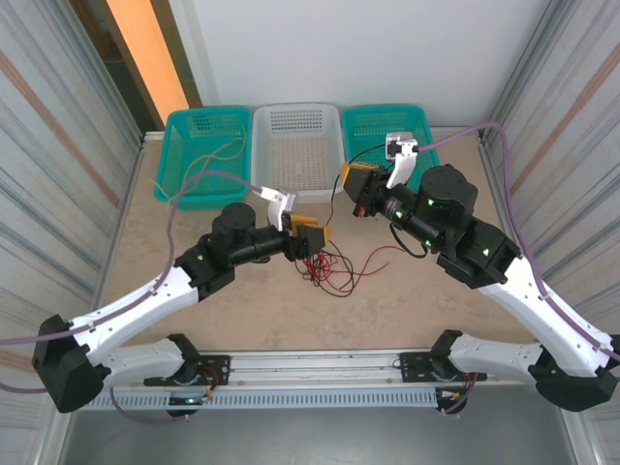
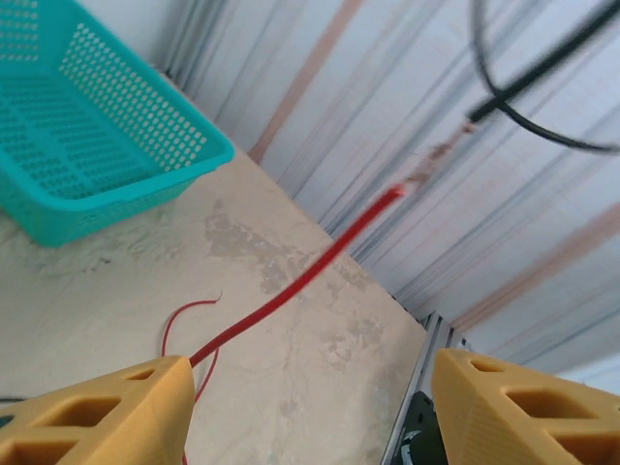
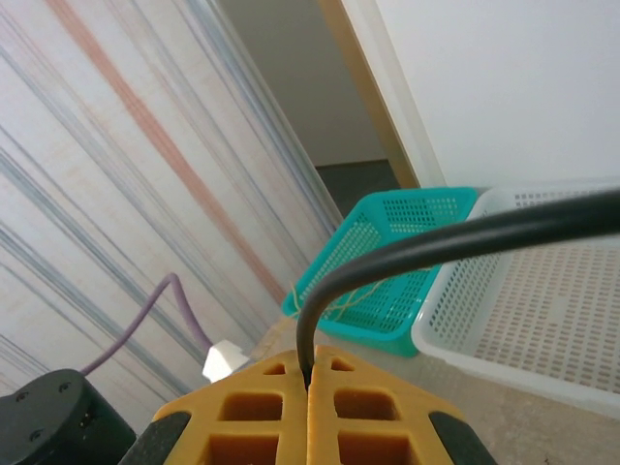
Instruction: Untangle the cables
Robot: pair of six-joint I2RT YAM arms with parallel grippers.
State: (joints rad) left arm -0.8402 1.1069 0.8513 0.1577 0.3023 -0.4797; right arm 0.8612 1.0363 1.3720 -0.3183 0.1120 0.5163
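Pinching a frame-cropped black cable (image 3: 436, 244), the right jaws are closed; the left jaws gape empty.

No text, label, brand, number or sign can be read on the far-left teal plastic mesh basket (image 1: 218, 131), the white plastic mesh basket (image 1: 296, 145), the far-right teal plastic mesh basket (image 1: 383, 124) or the beige mottled table (image 1: 387, 310).

Two teal baskets (image 1: 167, 160) (image 1: 387, 108), one white basket (image 1: 258, 155), two arms (image 1: 145, 295) (image 1: 528, 286) and one yellow cable (image 1: 208, 160).
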